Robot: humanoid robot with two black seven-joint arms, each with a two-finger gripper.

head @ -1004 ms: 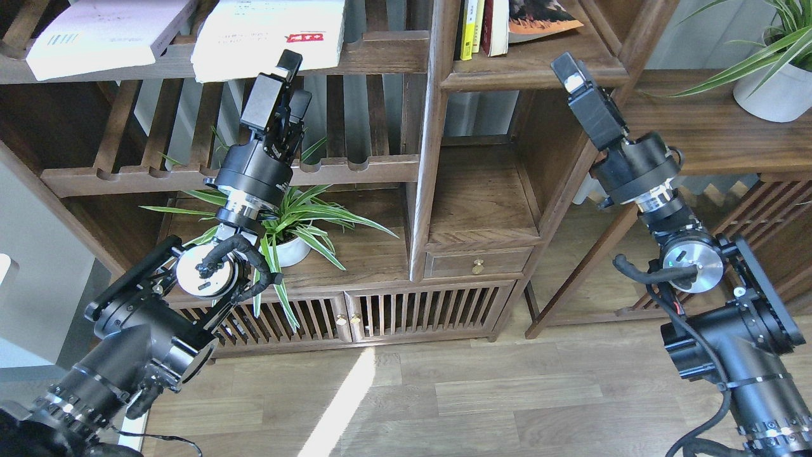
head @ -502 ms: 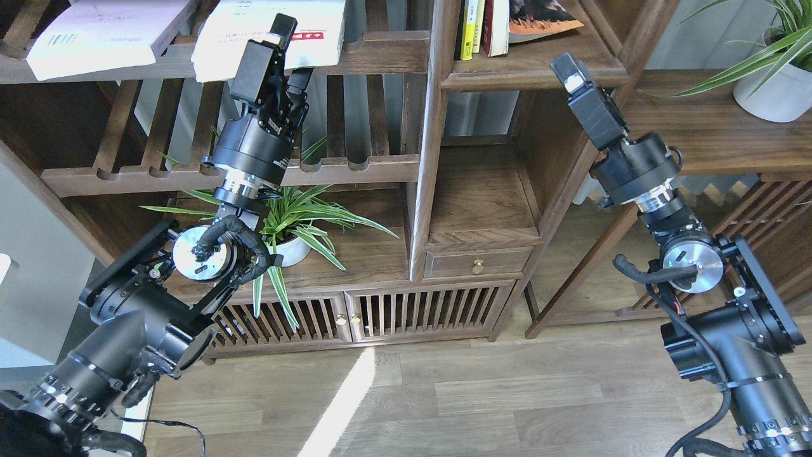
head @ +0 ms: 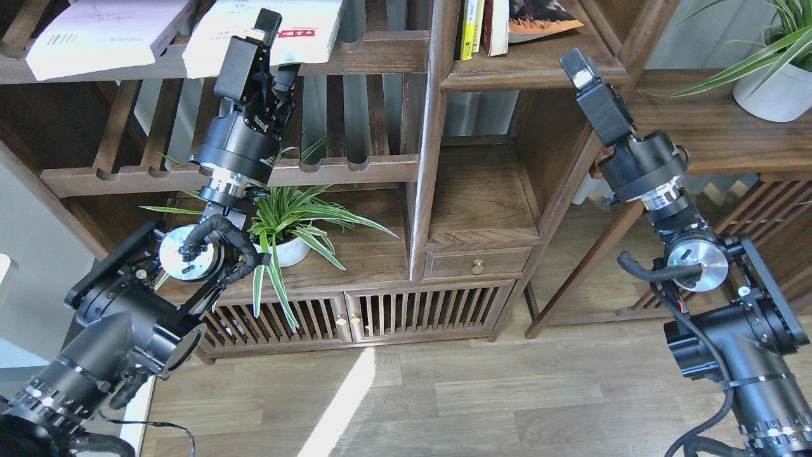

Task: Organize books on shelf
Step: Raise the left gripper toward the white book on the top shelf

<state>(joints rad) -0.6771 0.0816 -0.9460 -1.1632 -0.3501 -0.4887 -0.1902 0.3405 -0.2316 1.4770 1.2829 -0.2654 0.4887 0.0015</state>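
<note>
Up top, left gripper (head: pixel 274 39) is open at the white book's (head: pixel 304 25) near edge (right gripper's (head: pixel 580 66) state unclear).

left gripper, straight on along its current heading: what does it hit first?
Most likely the large white book with the red label: the left gripper points up at its overhanging front edge. Contact can't be told; depth is unclear from the head view.

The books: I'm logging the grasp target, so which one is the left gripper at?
The large white book with the small red label; the left gripper overlaps its front edge. The lilac-white book and the pictorial-cover book lie apart.
</note>
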